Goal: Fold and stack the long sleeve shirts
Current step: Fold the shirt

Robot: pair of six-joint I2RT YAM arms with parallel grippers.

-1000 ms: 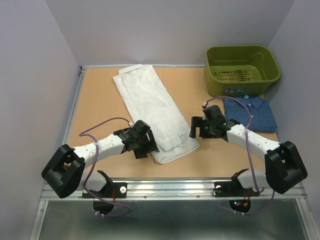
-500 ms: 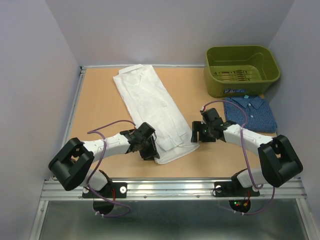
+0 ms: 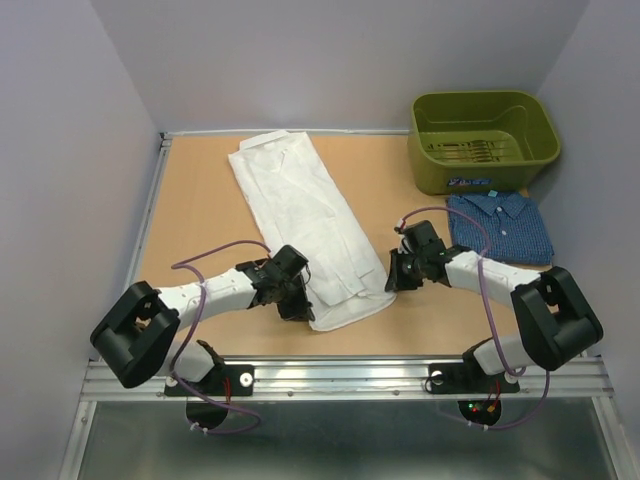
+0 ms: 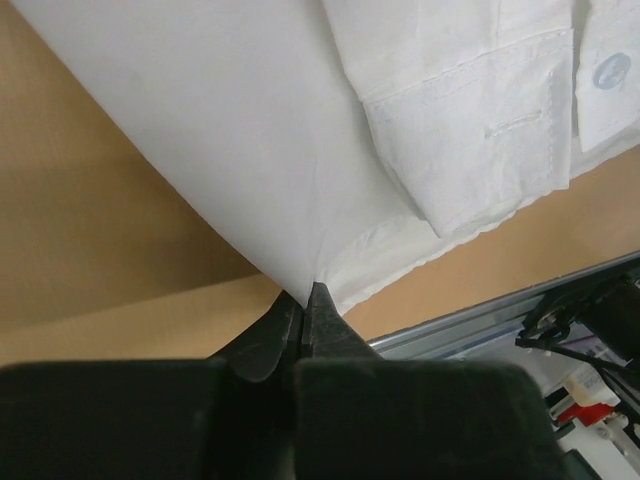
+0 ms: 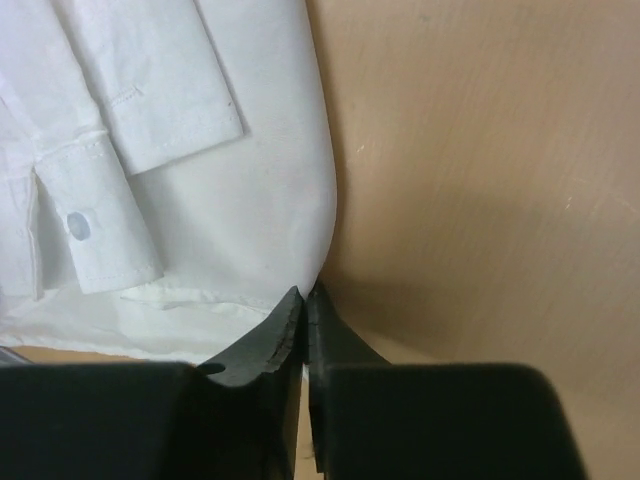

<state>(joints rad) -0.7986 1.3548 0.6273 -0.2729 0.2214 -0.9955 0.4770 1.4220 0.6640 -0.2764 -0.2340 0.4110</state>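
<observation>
The white long sleeve shirt [image 3: 300, 215] lies folded lengthwise as a long strip slanting from the back left toward the front middle of the table. My left gripper [image 3: 297, 307] is shut on its near left edge [image 4: 300, 280], the cloth pinched at the fingertips. On the opposite side my right gripper [image 3: 392, 283] is shut on the near right edge [image 5: 315, 270]. Two buttoned cuffs [image 5: 90, 240] lie across the shirt's near end. The dark blue patterned shirt [image 3: 500, 226] rests folded at the right, in front of the bin.
An olive-green plastic bin [image 3: 484, 138] stands at the back right corner. A metal rail [image 3: 340, 375] runs along the near table edge, and grey walls close in the left, back and right sides.
Both arms slid inward to the shirt's near corners. Both grippers went from open to shut on the white cloth.
</observation>
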